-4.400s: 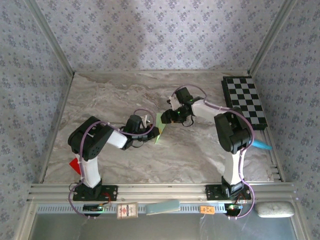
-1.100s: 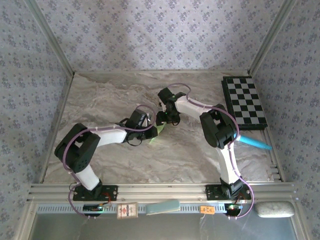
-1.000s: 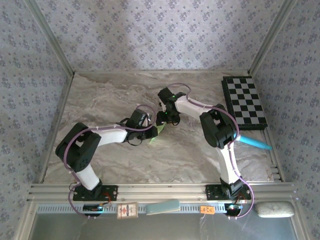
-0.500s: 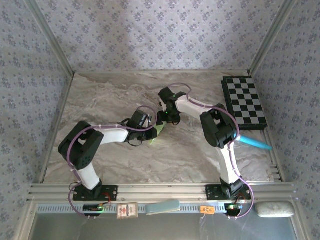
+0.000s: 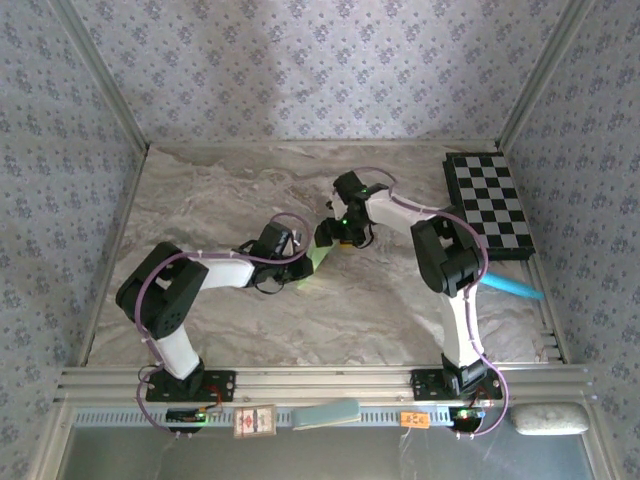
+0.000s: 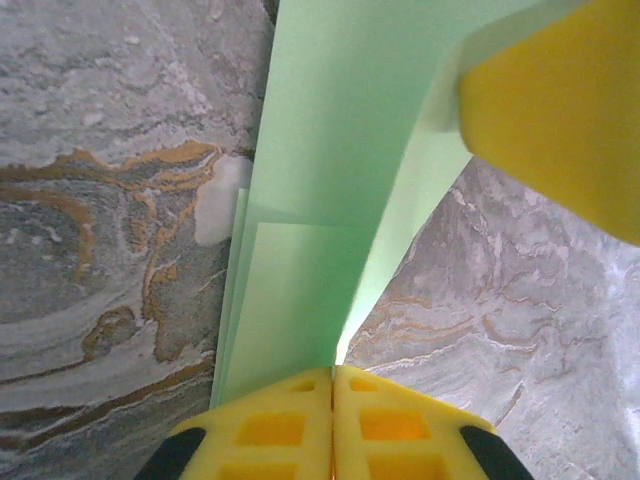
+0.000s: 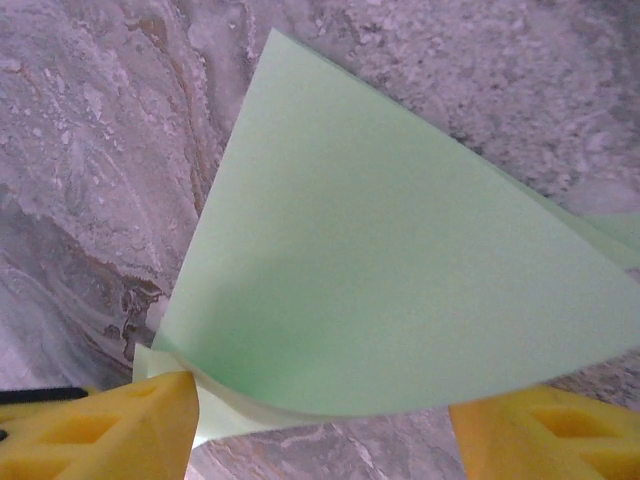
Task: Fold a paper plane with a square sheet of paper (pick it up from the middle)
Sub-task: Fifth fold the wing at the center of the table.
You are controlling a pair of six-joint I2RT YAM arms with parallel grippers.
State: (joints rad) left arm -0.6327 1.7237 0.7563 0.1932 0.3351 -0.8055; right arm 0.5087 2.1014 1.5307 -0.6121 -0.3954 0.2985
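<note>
The paper plane [image 5: 318,257] is pale green folded paper on the marble table [image 5: 200,200], mid-table between my two grippers. In the left wrist view the paper plane [image 6: 330,180] runs away from my left gripper [image 6: 333,392], whose yellow pads are shut together on its near folded edge. In the top view the left gripper [image 5: 297,263] sits at the paper's left end. My right gripper [image 5: 335,236] hangs over the far end. In the right wrist view a bowed flap of the paper plane [image 7: 400,270] lies between the fingers of the open right gripper [image 7: 320,435]; the left fingertip [image 7: 110,430] touches it.
A black-and-white checkerboard [image 5: 489,205] lies at the back right, with a light-blue object [image 5: 512,288] by the right rail. On the front ledge lie a light-blue card [image 5: 325,413], a small box [image 5: 255,422] and a grey pad [image 5: 548,418]. Papered walls close in three sides.
My left gripper has shut on the paper's near edge. The right gripper has opened slightly wider over the paper's far end and stays open.
</note>
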